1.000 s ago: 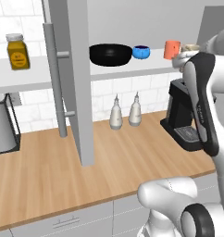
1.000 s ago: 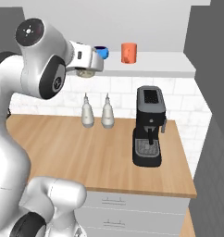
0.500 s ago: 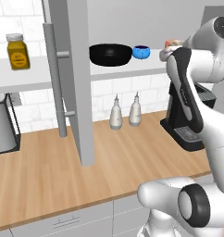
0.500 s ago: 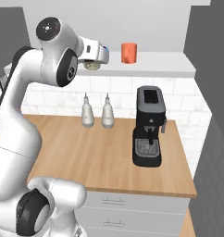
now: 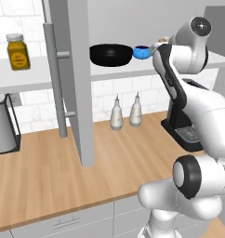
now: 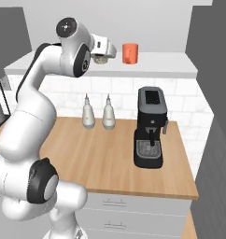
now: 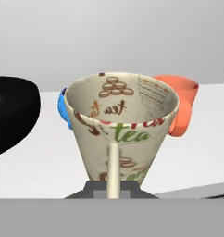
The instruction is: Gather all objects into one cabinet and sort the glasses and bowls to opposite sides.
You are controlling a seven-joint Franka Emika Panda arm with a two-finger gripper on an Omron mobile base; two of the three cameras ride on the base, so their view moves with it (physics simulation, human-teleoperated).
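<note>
Swinging up toward the shelf over the last second, the gripper (image 6: 103, 57) stays pinched on the beige cup (image 7: 121, 134), upper centre of the right base view, just left of the orange cup (image 6: 130, 53). Black bowl (image 5: 111, 54) and blue bowl (image 5: 142, 52) sit further left; placement looks next.

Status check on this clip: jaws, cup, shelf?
Gripper jaws shut on beige cup. Held at shelf level, between blue bowl and orange cup.
</note>
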